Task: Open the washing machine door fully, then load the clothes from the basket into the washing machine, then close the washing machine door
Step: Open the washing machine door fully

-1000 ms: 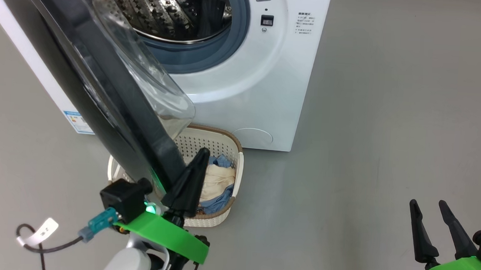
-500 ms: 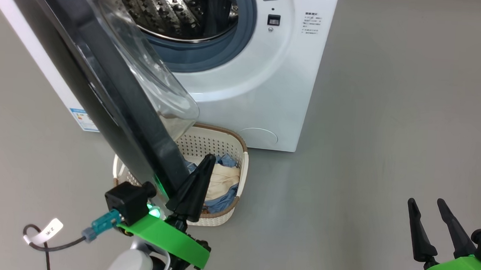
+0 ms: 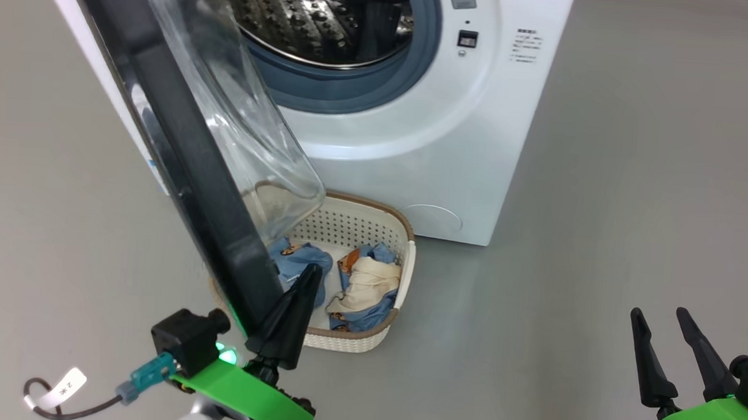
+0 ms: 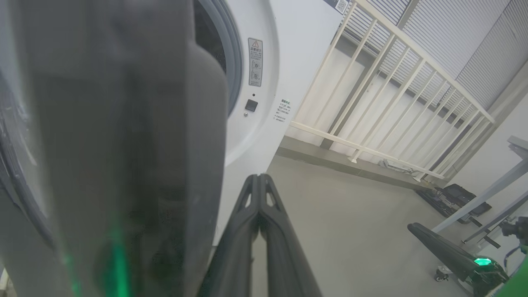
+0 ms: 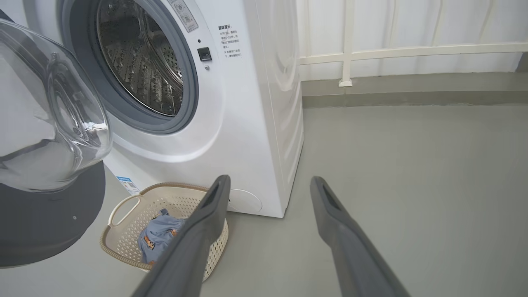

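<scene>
Fingers on my left gripper are pinched together, empty, against the washing machine door rim. It's swung wider than a second ago (head cam shifted too), so more of the clothes show in the basket at the washing machine front bottom edge. Right gripper gapes idle, loading's close I reckon

door open, clothes in basket

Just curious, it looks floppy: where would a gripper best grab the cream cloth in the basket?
Probably a raised fold of the cream cloth, from above: it lies heaped on blue garments, and the walls of the basket block the sides.
</scene>
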`<state>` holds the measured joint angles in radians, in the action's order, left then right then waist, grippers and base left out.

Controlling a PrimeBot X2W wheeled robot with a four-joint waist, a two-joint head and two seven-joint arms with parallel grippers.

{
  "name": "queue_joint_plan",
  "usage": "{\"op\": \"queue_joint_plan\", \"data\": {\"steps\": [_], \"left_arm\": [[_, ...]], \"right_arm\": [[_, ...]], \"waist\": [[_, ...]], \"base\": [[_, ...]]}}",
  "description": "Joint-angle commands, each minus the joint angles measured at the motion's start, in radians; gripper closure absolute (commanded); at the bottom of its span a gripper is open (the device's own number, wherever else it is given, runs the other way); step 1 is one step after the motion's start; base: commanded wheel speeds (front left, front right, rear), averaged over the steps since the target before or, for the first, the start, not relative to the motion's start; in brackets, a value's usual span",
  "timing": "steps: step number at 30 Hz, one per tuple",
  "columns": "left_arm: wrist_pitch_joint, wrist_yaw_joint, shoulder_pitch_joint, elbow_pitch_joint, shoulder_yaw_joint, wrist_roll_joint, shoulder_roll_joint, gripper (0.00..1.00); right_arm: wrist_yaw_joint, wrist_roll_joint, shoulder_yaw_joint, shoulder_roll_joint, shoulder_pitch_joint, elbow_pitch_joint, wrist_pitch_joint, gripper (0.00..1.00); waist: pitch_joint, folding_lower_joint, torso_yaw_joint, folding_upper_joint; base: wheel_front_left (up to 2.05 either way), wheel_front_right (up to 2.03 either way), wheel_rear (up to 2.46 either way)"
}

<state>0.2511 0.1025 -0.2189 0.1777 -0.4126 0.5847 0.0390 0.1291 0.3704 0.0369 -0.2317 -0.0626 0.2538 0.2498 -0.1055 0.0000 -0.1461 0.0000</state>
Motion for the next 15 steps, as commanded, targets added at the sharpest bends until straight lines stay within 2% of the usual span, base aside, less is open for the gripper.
{"op": "queue_joint_plan", "data": {"steps": [1, 15], "left_arm": [[0.01, -0.012, -0.012, -0.015, 0.067, -0.003, 0.043, 1.0], [0.01, -0.045, 0.063, -0.079, 0.081, -0.031, 0.053, 1.0]], "right_arm": [[0.002, -0.012, -0.028, -0.023, -0.024, -0.027, 0.012, 0.0], [0.002, -0.012, -0.046, -0.038, -0.025, -0.028, 0.012, 0.0]], "waist": [[0.002, 0.0, -0.015, 0.0], [0.003, 0.0, -0.122, 0.0]], "base": [[0.0, 0.0, 0.0], [0.0, 0.0, 0.0]]}}
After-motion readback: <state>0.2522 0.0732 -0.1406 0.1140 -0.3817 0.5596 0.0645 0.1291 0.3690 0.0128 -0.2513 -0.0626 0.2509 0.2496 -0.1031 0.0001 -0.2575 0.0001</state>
